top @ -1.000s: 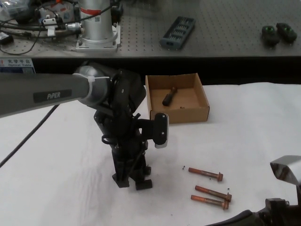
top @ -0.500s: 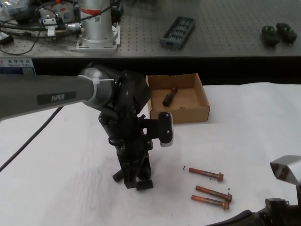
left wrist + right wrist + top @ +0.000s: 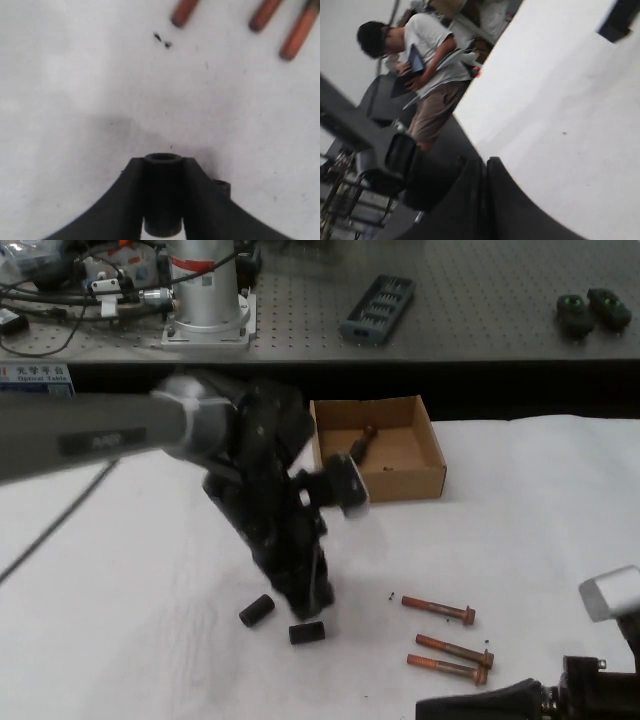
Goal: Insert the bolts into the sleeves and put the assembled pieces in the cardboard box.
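1. My left gripper [image 3: 163,167] is clamped on a short black cylindrical sleeve [image 3: 162,200]. The sleeve sits lengthwise between the two dark fingers [image 3: 125,200], with its open end poking just past their tips.
2. In the high view the left gripper [image 3: 305,590] hangs over the white cloth [image 3: 150,640] that covers the bench. I can't tell whether its tips touch the cloth.
3. Two loose black sleeves lie on the cloth just beside the gripper, one [image 3: 257,610] on the side towards the left arm's base and the other [image 3: 307,632] nearer the bench's front edge.
4. Three copper-coloured bolts with hex heads lie to the right of those sleeves. One [image 3: 437,609] lies apart from the others, and the other two [image 3: 452,649] [image 3: 445,668] lie close together, side by side.
5. The open brown cardboard box [image 3: 390,485] stands at the far edge of the cloth, beyond the left gripper. A dark assembled piece [image 3: 358,447] lies inside it.
6. My right gripper [image 3: 485,165] has its fingers pressed together with nothing between them. It is raised at the near right of the bench, close to the paired bolts.
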You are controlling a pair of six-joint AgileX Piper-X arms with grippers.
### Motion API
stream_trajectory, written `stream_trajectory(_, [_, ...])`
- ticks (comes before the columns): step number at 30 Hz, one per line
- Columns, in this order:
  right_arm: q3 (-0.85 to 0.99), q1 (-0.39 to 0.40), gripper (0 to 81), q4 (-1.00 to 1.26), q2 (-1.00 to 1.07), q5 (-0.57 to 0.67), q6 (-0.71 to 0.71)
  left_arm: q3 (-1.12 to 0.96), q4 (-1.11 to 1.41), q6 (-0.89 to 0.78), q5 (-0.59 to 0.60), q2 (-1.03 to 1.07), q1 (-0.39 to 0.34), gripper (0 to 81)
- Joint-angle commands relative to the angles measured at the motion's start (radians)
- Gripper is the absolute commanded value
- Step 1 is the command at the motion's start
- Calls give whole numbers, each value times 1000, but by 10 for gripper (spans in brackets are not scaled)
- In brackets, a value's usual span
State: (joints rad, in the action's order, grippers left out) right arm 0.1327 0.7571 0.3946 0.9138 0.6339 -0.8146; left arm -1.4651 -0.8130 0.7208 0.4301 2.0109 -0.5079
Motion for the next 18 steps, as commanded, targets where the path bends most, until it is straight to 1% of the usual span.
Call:
stream_trajectory(1, [4, -3, 41, -34, -10, -147, -28, -9, 34, -151, 91, -114, 41, 6])
stream_trajectory(3, [23, -14, 7, -48, -10, -214, -30, -9, 62, -244, 163, -171, 64, 6])
stream_trajectory(4, [41, -27, 19, -63, -6, -248, -30, -9, 80, -285, 189, -202, 75, 6])
stream_trajectory(5, [64, -40, 70, -93, 0, -287, -30, -9, 99, -326, 198, -235, 83, 6])
stream_trajectory(8, [149, -85, 175, -217, 38, -385, -30, -9, 136, -426, 198, -325, 101, 6])
stream_trajectory(11, [241, -113, 181, -285, 124, -428, -48, -9, 138, -526, 198, -414, 115, 6])
stream_trajectory(12, [263, -116, 181, -283, 152, -433, -72, -9, 138, -561, 198, -440, 116, 6])
stream_trajectory(15, [329, -116, 181, -283, 250, -500, -184, -9, 138, -654, 180, -509, 116, 6])
stream_trajectory(18, [366, -116, 181, -280, 322, -600, -366, -9, 138, -748, 163, -576, 116, 6])
